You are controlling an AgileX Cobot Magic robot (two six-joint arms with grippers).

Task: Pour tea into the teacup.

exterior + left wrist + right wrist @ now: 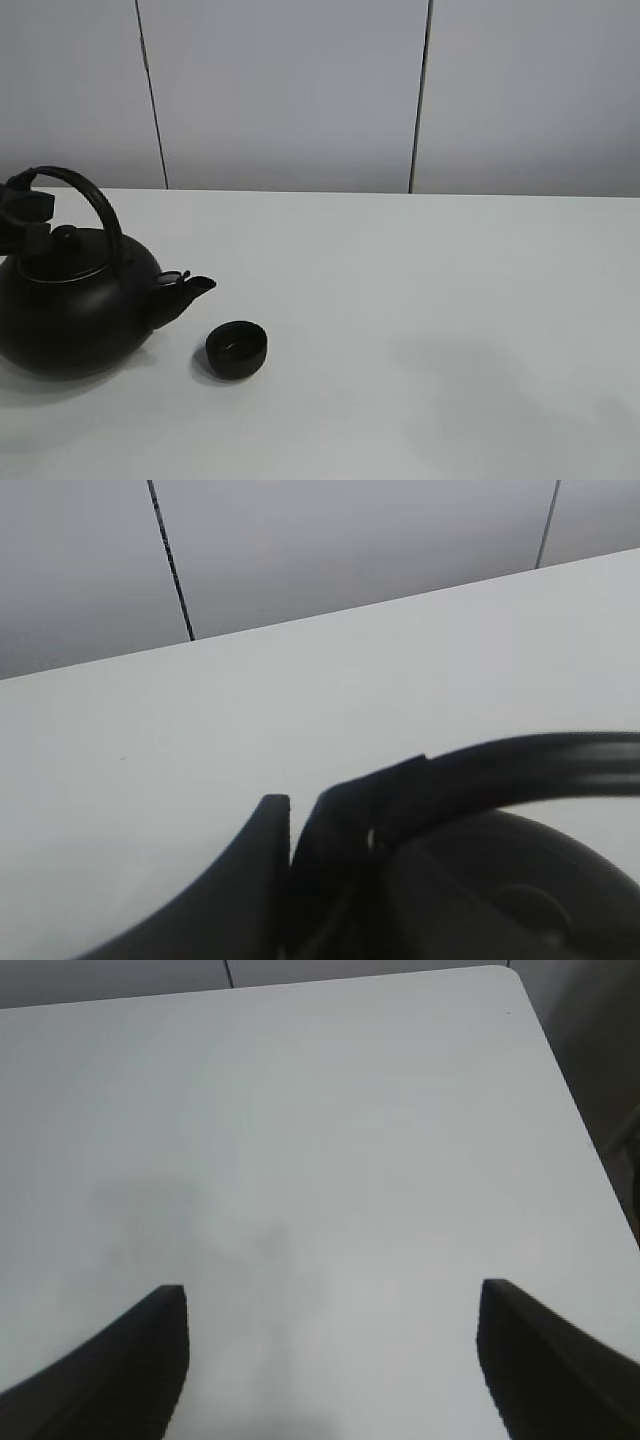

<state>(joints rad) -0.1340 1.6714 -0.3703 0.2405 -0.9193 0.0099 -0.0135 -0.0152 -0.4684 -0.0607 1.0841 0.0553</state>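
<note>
The big round black teapot (75, 310) stands at the table's left, its spout (195, 288) pointing right. The small black teacup (237, 349) sits on the table just right of and below the spout. My left gripper (27, 214) is shut on the left end of the teapot's arched handle (95, 200). The left wrist view shows the gripper (300, 815) clamped on the handle (540, 760) above the lid. My right gripper (330, 1310) is open and empty over bare table; it is out of the exterior view. No tea is visible.
The white table (430, 330) stretches to the right of the cup. A pale panelled wall (290, 90) stands behind it. The right wrist view shows the table's rounded corner (510, 975) and side edge.
</note>
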